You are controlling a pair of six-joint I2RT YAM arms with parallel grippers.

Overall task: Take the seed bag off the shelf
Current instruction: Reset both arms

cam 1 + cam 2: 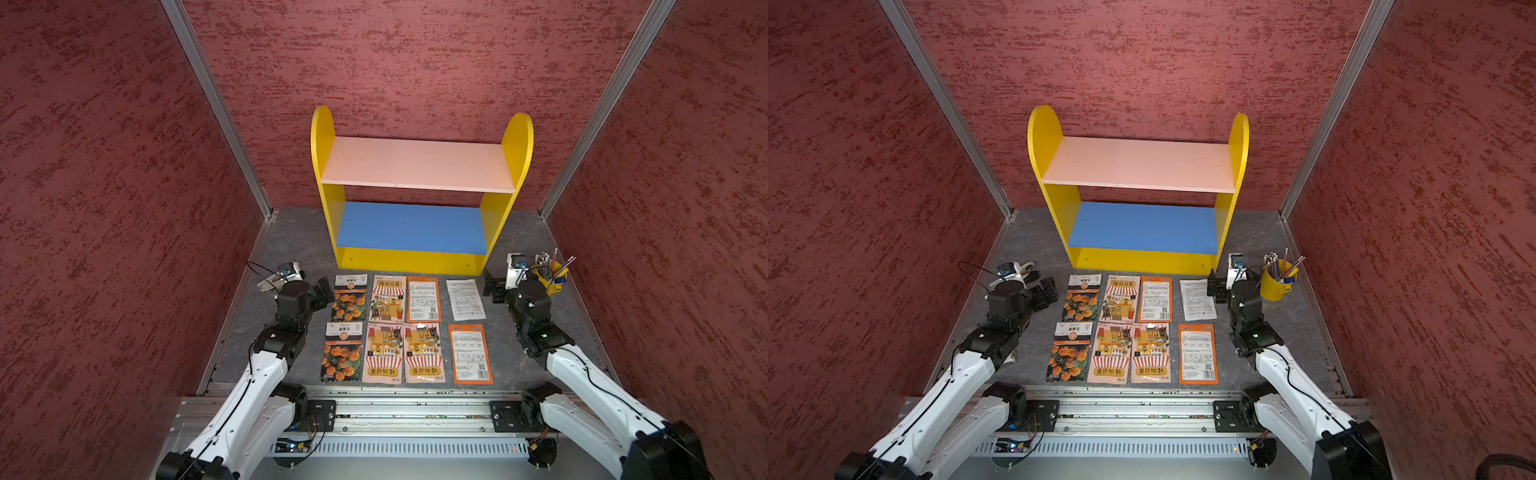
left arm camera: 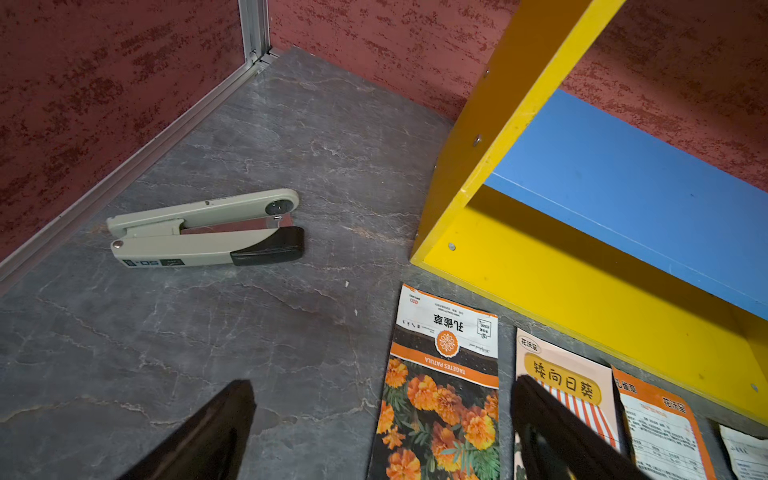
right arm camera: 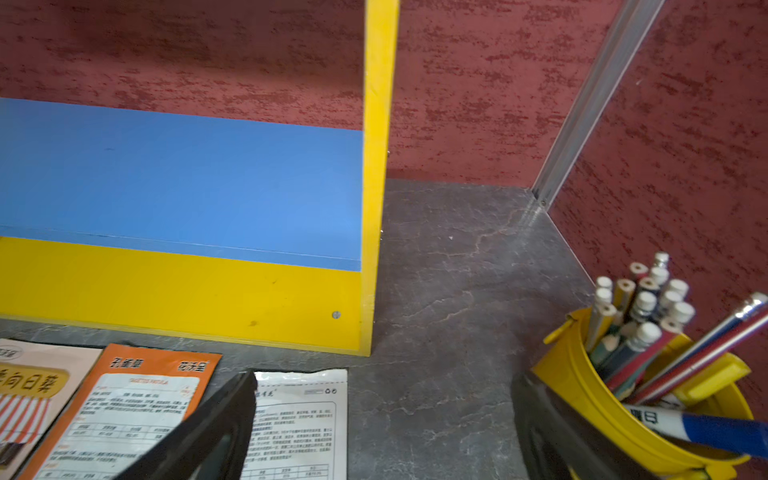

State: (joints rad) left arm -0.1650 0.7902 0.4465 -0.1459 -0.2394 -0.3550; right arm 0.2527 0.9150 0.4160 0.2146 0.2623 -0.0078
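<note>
The shelf (image 1: pixel 417 164) stands against the back wall; its pink upper board and blue lower board (image 1: pixel 1142 226) are both bare. Several seed bags lie flat in two rows on the table in front of it, among them a marigold seed bag (image 1: pixel 350 297), a white one (image 1: pixel 465 299) and an orange one (image 1: pixel 1198 353). My left gripper (image 1: pixel 322 291) is open just left of the rows, with the marigold bag (image 2: pixel 440 399) between its fingertips in the wrist view. My right gripper (image 1: pixel 492 289) is open beside the white bag (image 3: pixel 299 424), holding nothing.
A beige stapler (image 2: pixel 208 228) lies on the grey table by the left wall. A yellow cup of pencils (image 1: pixel 550 278) stands at the right wall, close behind my right gripper. Red walls close in three sides. A metal rail (image 1: pixel 395 415) runs along the front.
</note>
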